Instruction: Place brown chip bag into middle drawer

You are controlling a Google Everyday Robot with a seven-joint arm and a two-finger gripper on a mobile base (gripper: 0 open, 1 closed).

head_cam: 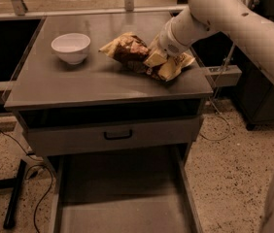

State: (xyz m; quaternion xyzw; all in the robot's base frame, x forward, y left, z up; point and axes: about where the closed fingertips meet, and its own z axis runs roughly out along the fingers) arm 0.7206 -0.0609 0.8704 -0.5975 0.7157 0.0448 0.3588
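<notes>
The brown chip bag (129, 50) lies crinkled on the grey table top (78, 86), right of centre, with pale yellow ends. My gripper (160, 63) has come down from the upper right and sits on the bag's right end, touching it. The bag rests on the table. The middle drawer (122, 210) is pulled out below the table front; it is a wide grey tray with low side walls and nothing in it.
A white bowl (71, 46) stands on the table left of the bag. A shut grey drawer front with a black handle (118, 135) sits above the open drawer. Black cables and a stand foot (13, 198) lie on the speckled floor at left.
</notes>
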